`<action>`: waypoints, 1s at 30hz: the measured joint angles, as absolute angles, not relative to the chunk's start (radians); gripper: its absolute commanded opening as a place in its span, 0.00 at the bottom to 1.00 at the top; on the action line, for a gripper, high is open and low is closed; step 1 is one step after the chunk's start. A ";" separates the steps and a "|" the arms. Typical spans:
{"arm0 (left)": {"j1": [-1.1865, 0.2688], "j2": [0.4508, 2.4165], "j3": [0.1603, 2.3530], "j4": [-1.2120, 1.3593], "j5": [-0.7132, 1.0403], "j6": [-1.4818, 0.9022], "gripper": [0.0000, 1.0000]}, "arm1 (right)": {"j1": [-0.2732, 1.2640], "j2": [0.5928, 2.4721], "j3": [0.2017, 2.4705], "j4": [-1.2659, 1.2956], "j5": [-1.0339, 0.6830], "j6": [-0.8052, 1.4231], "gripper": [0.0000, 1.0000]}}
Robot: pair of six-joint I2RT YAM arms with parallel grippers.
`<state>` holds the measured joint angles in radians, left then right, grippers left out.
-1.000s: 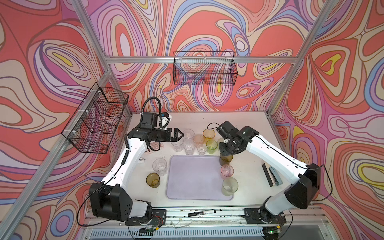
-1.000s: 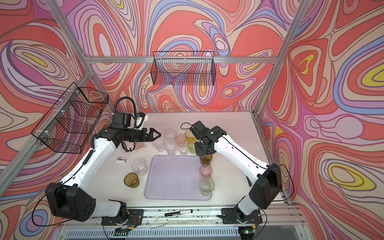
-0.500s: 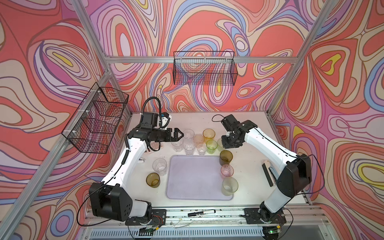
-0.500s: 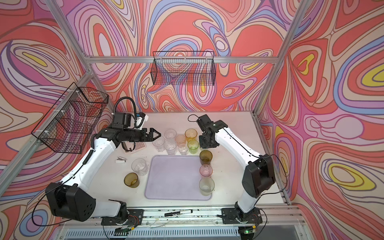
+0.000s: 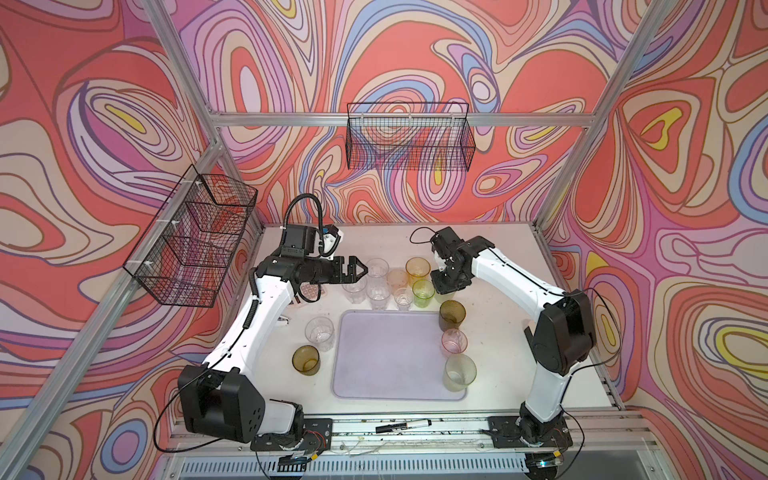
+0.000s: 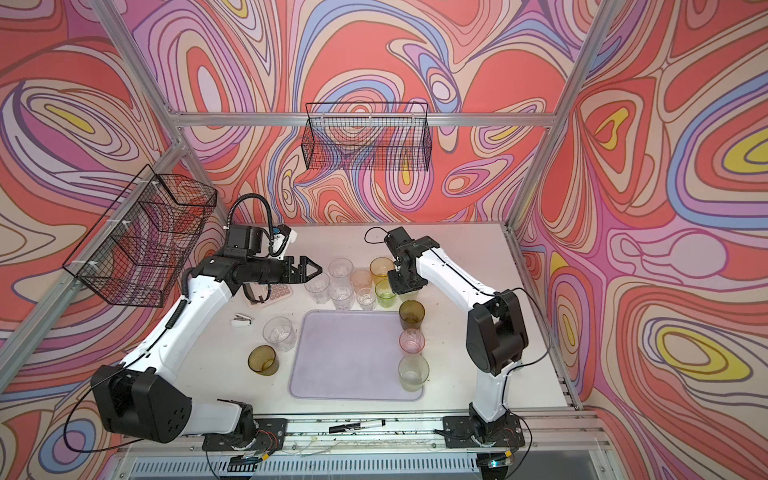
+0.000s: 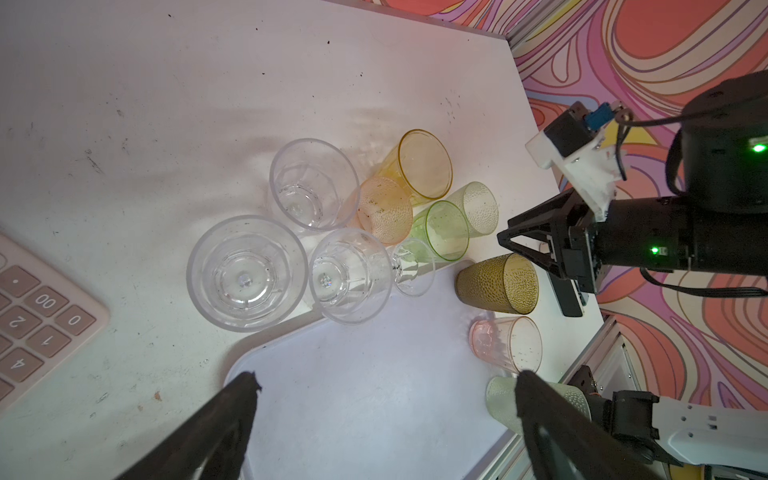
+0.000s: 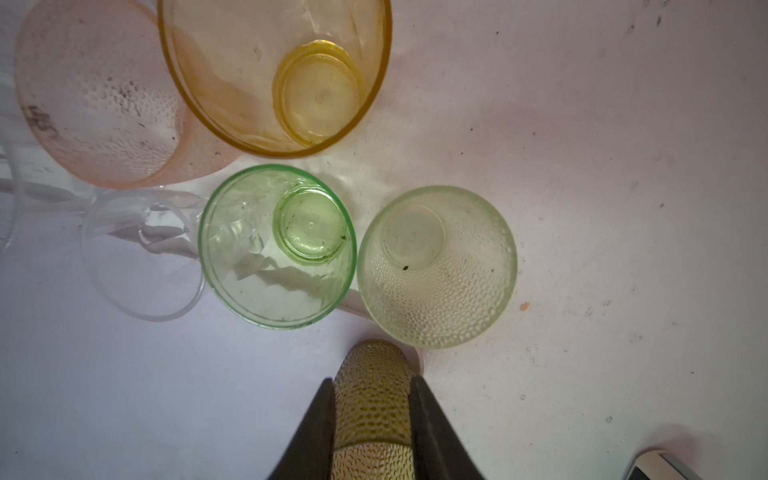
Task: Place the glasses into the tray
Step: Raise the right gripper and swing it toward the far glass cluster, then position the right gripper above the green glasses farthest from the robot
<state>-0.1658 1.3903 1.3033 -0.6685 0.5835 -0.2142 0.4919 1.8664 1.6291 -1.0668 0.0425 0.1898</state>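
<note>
Right gripper (image 5: 450, 287): is pointing down over the right end of the cluster, its fingers (image 8: 320, 419) standing a narrow gap apart and gripping nothing. The corner olive-brown glass (image 5: 452, 314) is showing through that gap in the wrist view, while both top views are showing it standing free.
Left gripper (image 5: 358, 270): is hovering tilted, just left of the cluster, jaws spread wide and carrying nothing.
Table (image 5: 498, 374): is carrying everything below.
Tray (image 5: 390, 357): is lying flat in the middle of the table, between the two arms.
Calculator (image 7: 37, 316): is lying under the left arm.
Glasses on the tray: the corner olive-brown glass, a pink glass (image 5: 454, 341) and a pale green glass (image 5: 460, 372) are standing upright in a row along its right edge.
Cluster behind the tray: an amber-yellow glass (image 5: 417, 268), a peach glass (image 5: 397, 277), a light green glass (image 5: 423, 292), a dotted pale glass (image 8: 436, 266) and four clear glasses (image 5: 377, 268) are crowding together on the table.
Glasses left of the tray: a lone clear glass (image 5: 320, 334) and a second olive-brown glass (image 5: 306, 360) are standing on the table.
Marker (image 5: 403, 426): is lying on the front rail.
</note>
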 measured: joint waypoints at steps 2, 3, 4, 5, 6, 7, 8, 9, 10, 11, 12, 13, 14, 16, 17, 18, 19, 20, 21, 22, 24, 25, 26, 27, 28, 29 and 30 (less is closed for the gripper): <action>-0.166 1.390 1.303 -0.669 0.583 -0.214 0.99 | 0.492 1.880 1.629 -1.065 0.034 0.178 0.28; -0.166 1.390 1.303 -0.669 0.583 -0.214 0.99 | 0.492 1.883 1.629 -1.064 0.031 0.174 0.28; -0.166 1.390 1.303 -0.669 0.583 -0.214 0.99 | 0.492 1.885 1.629 -1.063 0.028 0.168 0.28; -0.166 1.390 1.303 -0.669 0.584 -0.214 0.99 | 0.492 1.885 1.629 -1.061 0.025 0.165 0.28; -0.166 1.390 1.303 -0.669 0.584 -0.214 0.99 | 0.492 1.885 1.629 -1.060 0.024 0.161 0.28; -0.166 1.390 1.303 -0.669 0.584 -0.214 0.99 | 0.492 1.885 1.629 -1.058 0.023 0.157 0.28; -0.166 1.390 1.302 -0.669 0.584 -0.215 0.99 | 0.492 1.885 1.629 -1.056 0.024 0.153 0.28; -0.166 1.390 1.301 -0.669 0.584 -0.215 0.99 | 0.492 1.885 1.629 -1.055 0.024 0.149 0.28; -0.166 1.390 1.301 -0.669 0.585 -0.215 0.99 | 0.492 1.886 1.629 -1.053 0.024 0.146 0.28; -0.166 1.390 1.301 -0.669 0.585 -0.215 0.99 | 0.492 1.886 1.629 -1.050 0.025 0.142 0.28; -0.166 1.390 1.301 -0.669 0.587 -0.216 0.99 | 0.492 1.887 1.629 -1.048 0.025 0.139 0.28; -0.166 1.390 1.301 -0.669 0.588 -0.217 0.99 | 0.492 1.888 1.629 -1.046 0.025 0.137 0.28; -0.166 1.390 1.301 -0.669 0.588 -0.219 0.99 | 0.492 1.889 1.629 -1.044 0.025 0.134 0.28; -0.166 1.390 1.301 -0.669 0.590 -0.221 0.99 | 0.491 1.892 1.629 -1.041 0.025 0.130 0.27; -0.166 1.390 1.301 -0.669 0.591 -0.221 0.99 | 0.490 1.894 1.629 -1.040 0.025 0.127 0.27; -0.166 1.390 1.301 -0.669 0.591 -0.221 0.99 | 0.489 1.896 1.629 -1.039 0.025 0.124 0.27; -0.166 1.390 1.301 -0.669 0.591 -0.221 0.99 | 0.488 1.900 1.629 -1.038 0.025 0.123 0.27; -0.166 1.390 1.301 -0.669 0.591 -0.221 0.99 | 0.487 1.901 1.629 -1.037 0.025 0.122 0.27; -0.166 1.390 1.301 -0.669 0.591 -0.222 0.99 | 0.485 1.905 1.629 -1.037 0.025 0.120 0.27; -0.166 1.390 1.301 -0.669 0.591 -0.221 0.99 | 0.483 1.908 1.629 -1.035 0.026 0.119 0.27; -0.166 1.390 1.301 -0.669 0.591 -0.221 0.99 | 0.481 1.914 1.629 -1.033 0.028 0.116 0.26; -0.166 1.390 1.301 -0.669 0.591 -0.221 0.99 | 0.480 1.917 1.629 -1.032 0.030 0.116 0.26; -0.166 1.390 1.301 -0.669 0.591 -0.221 0.99 | 0.479 1.921 1.629 -1.031 0.030 0.115 0.26; -0.166 1.390 1.301 -0.669 0.591 -0.221 0.99 | 0.478 1.925 1.629 -1.031 0.031 0.115 0.25; -0.166 1.390 1.301 -0.669 0.591 -0.221 0.99 | 0.478 1.929 1.629 -1.031 0.033 0.114 0.25; -0.166 1.390 1.301 -0.669 0.591 -0.221 0.99 | 0.477 1.934 1.629 -1.031 0.033 0.113 0.25; -0.166 1.390 1.301 -0.669 0.591 -0.221 0.99 | 0.477 1.938 1.629 -1.029 0.034 0.113 0.25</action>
<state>-0.1658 1.3903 1.3014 -0.6685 0.5915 -0.2214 0.4770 1.9381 1.6295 -1.0294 0.0338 0.1127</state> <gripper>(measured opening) 0.991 0.250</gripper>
